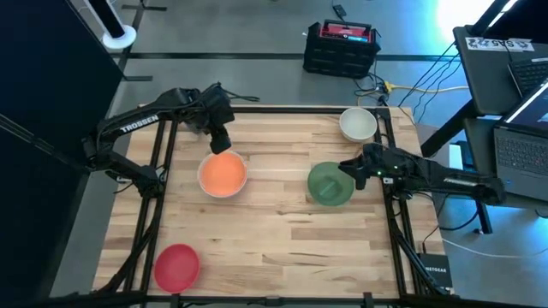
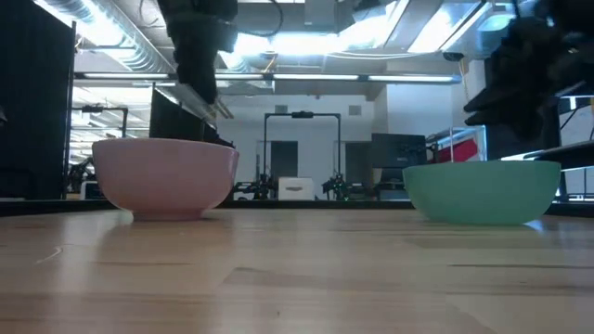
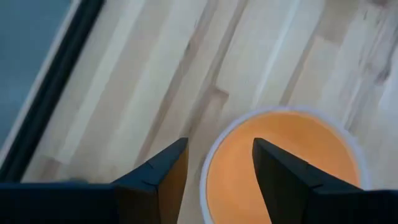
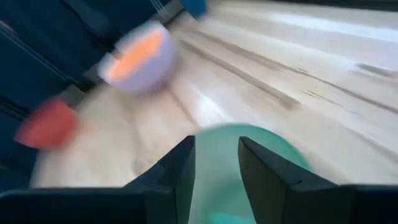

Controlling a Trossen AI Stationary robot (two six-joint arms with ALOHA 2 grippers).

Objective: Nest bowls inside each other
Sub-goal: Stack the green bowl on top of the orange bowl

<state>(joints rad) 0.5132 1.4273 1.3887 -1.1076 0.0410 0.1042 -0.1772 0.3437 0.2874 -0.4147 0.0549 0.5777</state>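
Take the orange bowl (image 1: 223,174) as ref, left of mid-table. Your left gripper (image 3: 214,163) hangs over its far rim, fingers apart, straddling the rim, nothing held. Right gripper (image 4: 216,163), fingers apart, sits over the green bowl (image 1: 329,184), right of ref. White bowl (image 1: 358,124) far-right; red bowl (image 1: 176,266) near-left. Center before lowering. Wood table (image 1: 282,239); lab w/ ceiling lights behind.

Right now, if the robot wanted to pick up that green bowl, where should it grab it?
Probably by the rim. The green bowl sits upright and open, with smooth rounded walls that offer no handle. The right gripper hovers at its edge nearest that arm, so coming down from above, one finger inside and one outside the wall, looks best.
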